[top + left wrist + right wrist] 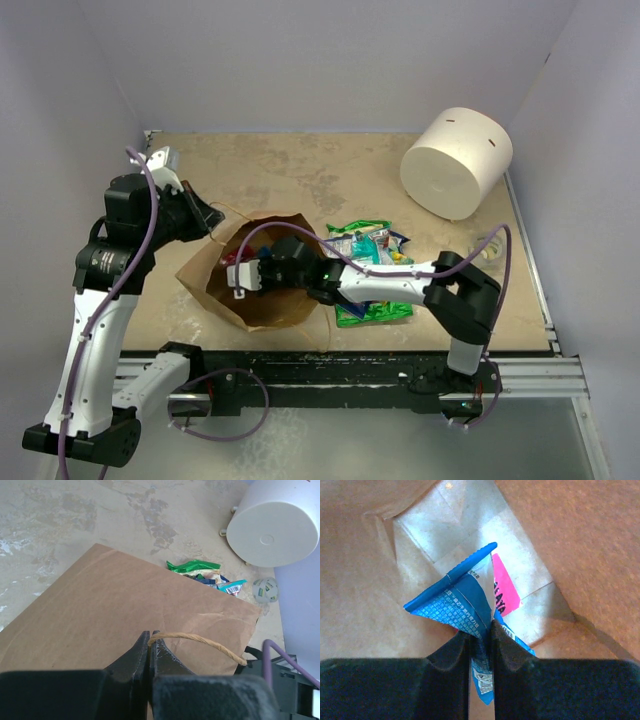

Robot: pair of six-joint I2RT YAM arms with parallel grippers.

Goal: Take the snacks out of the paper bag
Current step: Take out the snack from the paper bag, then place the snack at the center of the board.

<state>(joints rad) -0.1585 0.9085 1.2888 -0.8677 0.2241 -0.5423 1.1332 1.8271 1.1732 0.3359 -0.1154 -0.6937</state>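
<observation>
Anon1: Right up close, the right claw (pixel 481 630) is seen nearly closed, with one blue packet (pixel 462 597) pinched between its fingers, deep inside the paper bag (pixel 375 590). One pink packet (pixel 505 587) is lodged just behind the blue one, down at the bag's bottom. So two snacks can be counted inside.

Anon2: And outside? How many are laid out?

Anon1: One heap of packets (pixel 370 250) is spread on the tabletop (pixel 280 170) just right of the bag and is partly covered by the right arm (pixel 400 285). Green, teal and blue-white ones are overlapped, so no exact count can be given tbh. Otherwise: one bag, one big white cylinder (pixel 455 165) in the far right corner, and one small pale round thing (pixel 265 590) near it.

Anon2: And the left claw (pixel 150 639)?

Anon1: It's clamped fully shut on one tan loop handle (pixel 200 641) at the bag's left rim. From above, the bag's mouth is mostly blocked by the right arm.
</observation>
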